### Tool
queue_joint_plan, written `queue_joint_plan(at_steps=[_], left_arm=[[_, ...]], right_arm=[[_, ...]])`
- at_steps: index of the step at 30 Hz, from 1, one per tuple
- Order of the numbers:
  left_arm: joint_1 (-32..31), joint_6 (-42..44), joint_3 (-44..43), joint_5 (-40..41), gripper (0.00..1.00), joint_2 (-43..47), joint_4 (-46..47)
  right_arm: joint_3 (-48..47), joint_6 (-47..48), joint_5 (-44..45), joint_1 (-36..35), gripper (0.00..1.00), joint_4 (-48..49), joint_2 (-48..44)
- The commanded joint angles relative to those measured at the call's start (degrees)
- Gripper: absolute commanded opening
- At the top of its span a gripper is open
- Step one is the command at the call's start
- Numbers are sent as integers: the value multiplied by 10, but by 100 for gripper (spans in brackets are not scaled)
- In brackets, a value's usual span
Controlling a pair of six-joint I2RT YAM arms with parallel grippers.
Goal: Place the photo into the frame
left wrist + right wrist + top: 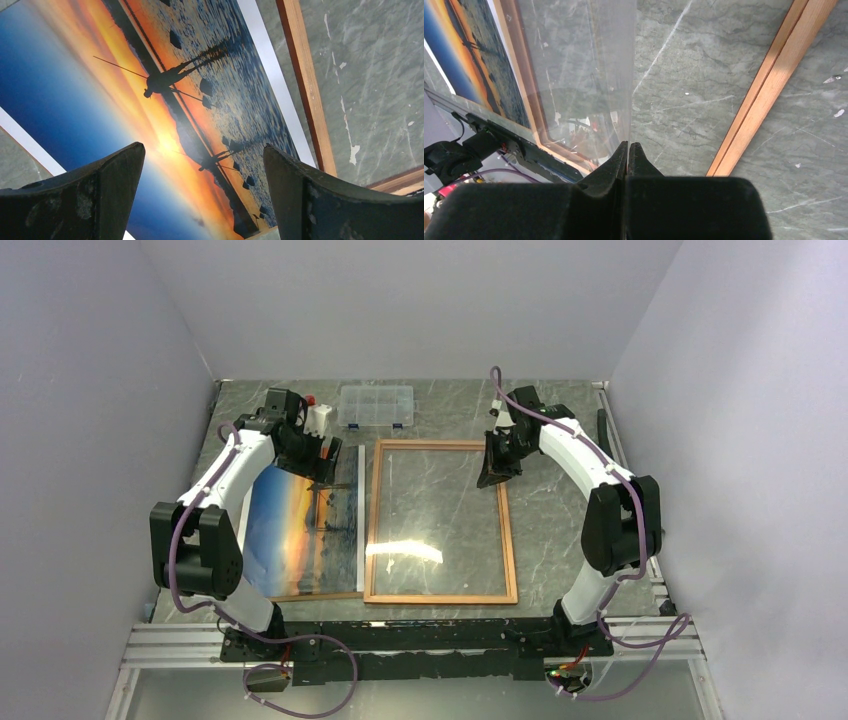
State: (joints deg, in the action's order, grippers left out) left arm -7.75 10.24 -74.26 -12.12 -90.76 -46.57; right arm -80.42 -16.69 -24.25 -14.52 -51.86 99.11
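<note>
The photo point(300, 530), a sunset print with a white border, lies face up on the left of the table and fills the left wrist view point(165, 100). My left gripper point(325, 455) hovers open over its far end, fingers point(115, 170) wide apart with nothing between them. The frame point(440, 597), wood-coloured, lies flat to the photo's right; its left rail point(305, 85) runs beside the photo. My right gripper point(497, 465) sits at the frame's far right corner, shut point(628, 146) on the edge of the clear pane point(584, 75), which rises off the table inside the frame rail point(769, 85).
A clear plastic compartment box point(376, 405) and a small white bottle point(318, 418) stand at the back. A brown board edge point(315, 596) shows under the photo's near end. Grey walls close in both sides and the back.
</note>
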Motion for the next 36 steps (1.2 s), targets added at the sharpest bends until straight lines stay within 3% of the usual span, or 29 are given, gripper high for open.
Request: queue_joint_plan(at_steps=[1, 15, 36], left_arm=[[-3, -2, -12, 3, 94, 3, 6], [-3, 0, -14, 4, 94, 2, 9], [-8, -4, -2, 1, 94, 9, 10]], right_arm=[[-2, 2, 26, 5, 0, -1, -12], [35, -17, 34, 14, 0, 19, -25], [9, -3, 23, 15, 0, 8, -15]])
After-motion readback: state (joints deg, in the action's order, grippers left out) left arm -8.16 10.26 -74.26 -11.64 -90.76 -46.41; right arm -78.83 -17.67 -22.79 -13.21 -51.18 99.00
